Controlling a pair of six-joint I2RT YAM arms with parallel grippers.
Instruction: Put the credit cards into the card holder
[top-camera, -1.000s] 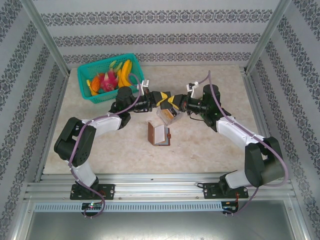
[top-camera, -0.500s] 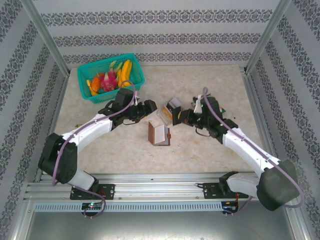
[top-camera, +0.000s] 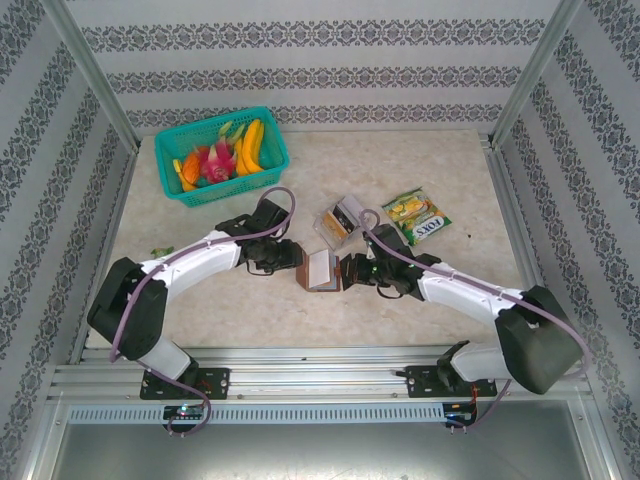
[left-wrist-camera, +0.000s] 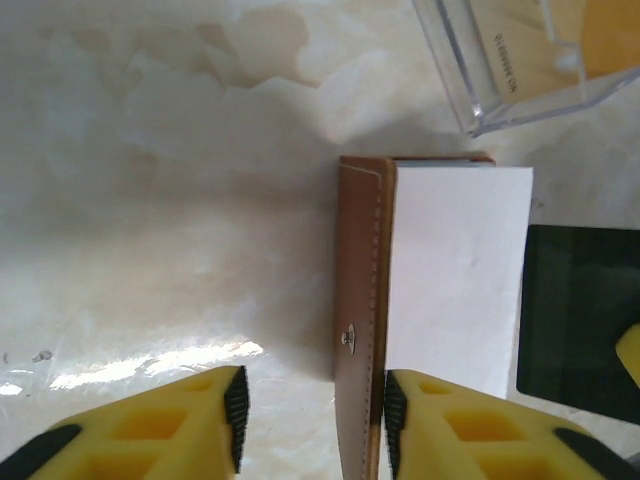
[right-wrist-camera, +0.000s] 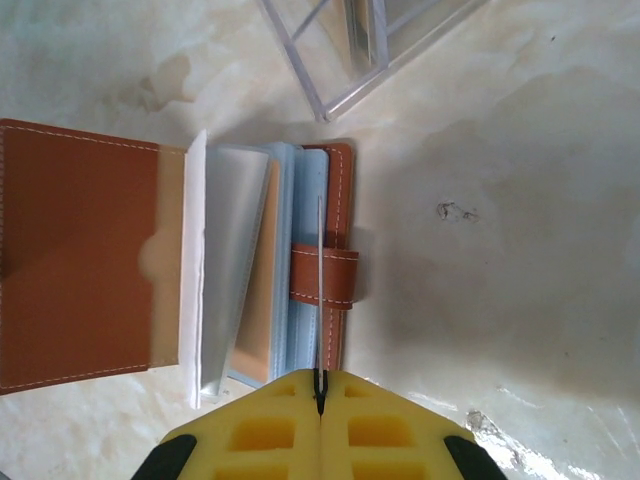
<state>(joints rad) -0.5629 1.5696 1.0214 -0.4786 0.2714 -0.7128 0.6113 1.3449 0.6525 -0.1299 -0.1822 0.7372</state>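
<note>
Lettering in white on the green-yellow packet (top-camera: 415, 217) reads roughly "FOX'S". A small printed line on the wall of the clear box (left-wrist-camera: 520, 60) is too blurred to make out. The surface (top-camera: 430, 300) is pale, marbled beige, boxed in by metal posts and walls papered in grey patterned bands, with a metal rail along its near edge. A teal basket (top-camera: 232, 189) of fruit sits at the far left.

The holder (top-camera: 318, 270) lies open at mid-surface, just nearer than the box, between the two arms. The left jaws stand part open and grip nothing. The holder's brown stitched cover rises between the yellow fingers (left-wrist-camera: 190, 430), close against one and clear of the other. A white sheet (left-wrist-camera: 455, 280) lies just inside that cover. The right jaws are pressed shut on a thin card (right-wrist-camera: 320, 290), seen edge-on, which reaches out over the holder's strap (right-wrist-camera: 340, 275) beside the clear sleeves.

Half a second ago both arms were farther back, with the right jaws up by the box and that arm hiding the packet. Now both have come down to the holder, one on each side, and the packet lies bare. Holder and box have kept their places.
</note>
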